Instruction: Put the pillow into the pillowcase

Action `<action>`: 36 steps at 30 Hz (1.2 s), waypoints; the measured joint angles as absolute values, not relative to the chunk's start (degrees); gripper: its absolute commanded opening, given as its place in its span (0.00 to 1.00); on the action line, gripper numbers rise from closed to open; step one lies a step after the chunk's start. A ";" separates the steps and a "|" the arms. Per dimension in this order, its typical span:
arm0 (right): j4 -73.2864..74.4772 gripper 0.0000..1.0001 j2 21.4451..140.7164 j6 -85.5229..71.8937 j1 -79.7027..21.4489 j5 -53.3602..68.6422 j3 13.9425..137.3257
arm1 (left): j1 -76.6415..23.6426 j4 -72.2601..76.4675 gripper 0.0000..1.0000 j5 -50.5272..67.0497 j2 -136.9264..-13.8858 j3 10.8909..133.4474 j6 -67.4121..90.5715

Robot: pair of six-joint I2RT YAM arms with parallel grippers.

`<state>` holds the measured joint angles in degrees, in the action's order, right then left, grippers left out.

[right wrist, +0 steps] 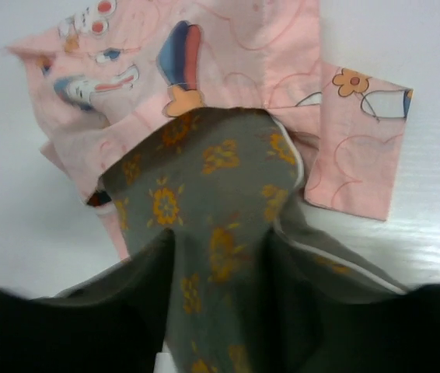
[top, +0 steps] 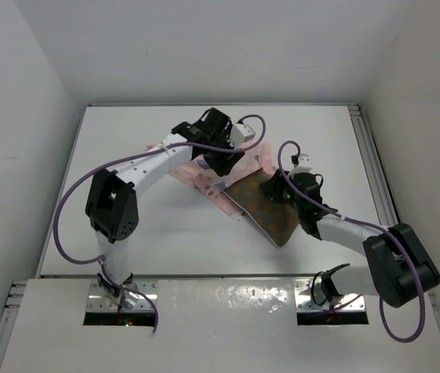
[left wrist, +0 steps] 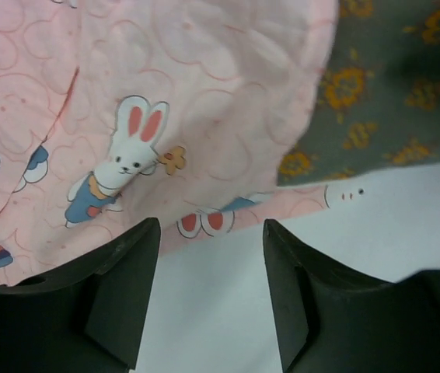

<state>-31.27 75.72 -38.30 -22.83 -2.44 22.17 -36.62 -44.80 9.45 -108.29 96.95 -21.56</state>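
Observation:
The pink rabbit-print pillowcase (top: 190,176) lies crumpled at mid-table. The olive pillow (top: 265,207) with orange dots runs from it toward the near right, its far end tucked among the pink folds. In the left wrist view the pillowcase (left wrist: 165,93) overlaps the pillow (left wrist: 391,85). My left gripper (top: 221,165) hangs open over the cloth's near edge (left wrist: 212,225), with only bare table between its fingers. My right gripper (top: 286,194) is opening over the pillow (right wrist: 212,155). The pillowcase (right wrist: 228,54) spreads beyond it.
The white table (top: 127,233) is boxed in by white walls at the left, back and right. A metal rail (top: 375,171) runs along its right edge. Both arm bases sit at the near edge.

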 measured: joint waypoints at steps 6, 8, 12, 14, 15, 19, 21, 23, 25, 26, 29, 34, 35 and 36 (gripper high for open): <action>-27.18 0.91 72.20 -33.12 -23.07 -1.96 23.42 | -36.16 -42.09 0.56 10.66 -112.68 99.42 -19.18; -26.24 0.98 71.13 -31.53 -23.07 -2.09 23.92 | -37.08 -41.76 0.56 11.22 -113.82 99.46 -19.11; -23.57 0.99 70.04 -27.35 -23.14 -1.32 25.45 | -38.81 -41.54 0.56 11.62 -115.98 99.66 -18.98; -21.93 0.99 70.26 -25.19 -23.42 -0.97 26.41 | -39.46 -41.45 0.54 11.62 -116.81 99.68 -18.94; -21.37 0.99 70.59 -24.38 -23.57 -0.73 26.81 | -39.57 -41.41 0.47 11.60 -117.05 99.68 -18.94; -20.45 0.99 75.18 -22.24 -23.97 0.34 28.60 | -39.81 -40.14 0.05 11.16 -117.19 99.61 -18.17; -20.82 0.98 79.00 -22.15 -24.14 0.97 29.28 | -39.81 -39.86 0.00 10.55 -117.25 99.61 -18.04; -20.91 0.87 83.13 -22.41 -24.10 1.67 30.48 | -39.53 -40.14 0.00 9.67 -117.34 99.61 -17.78; -21.39 0.68 86.85 -22.94 -24.10 2.61 31.83 | -39.22 -40.62 0.00 8.80 -117.36 99.61 -17.67; -21.96 0.56 88.23 -23.55 -24.10 3.20 32.27 | -39.13 -40.82 0.00 8.40 -117.36 99.59 -17.72; -25.02 0.00 90.17 -25.91 -23.88 5.06 32.60 | -39.13 -40.77 0.00 7.84 -117.05 98.87 -18.09; -29.71 0.00 89.43 -29.34 -23.49 8.73 30.81 | -39.20 -41.65 0.00 7.60 -115.61 97.80 -19.53; -30.92 0.00 88.51 -30.15 -23.27 9.61 29.74 | -39.20 -41.95 0.00 7.66 -115.13 97.76 -19.90; -32.12 0.00 86.80 -30.87 -23.00 10.31 28.27 | -39.20 -42.19 0.00 7.70 -114.67 97.71 -20.25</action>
